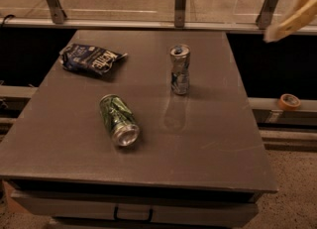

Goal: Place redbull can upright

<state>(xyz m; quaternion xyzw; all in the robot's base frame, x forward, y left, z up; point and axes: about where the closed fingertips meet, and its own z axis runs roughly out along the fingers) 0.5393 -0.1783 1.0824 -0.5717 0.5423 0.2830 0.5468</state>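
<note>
Redbull can stands upright, upper-centre of frame on the table, w/ nothing touching it. Gripper is in the top right corner, well apart; can't tell if it's released or clenched. Risk imo: dented body = shaky stand, so a table bump or a low arm sweep could topple it. Chip bag, upper left, white script prob. "Kettle"; the can's label is unreadable.

Only thing you can kinda read is the white lettering on the chip bag, which looks like "Kettle". Nothing legible on the redbull can or the green can. The gripper is up in the top right corner.
</note>
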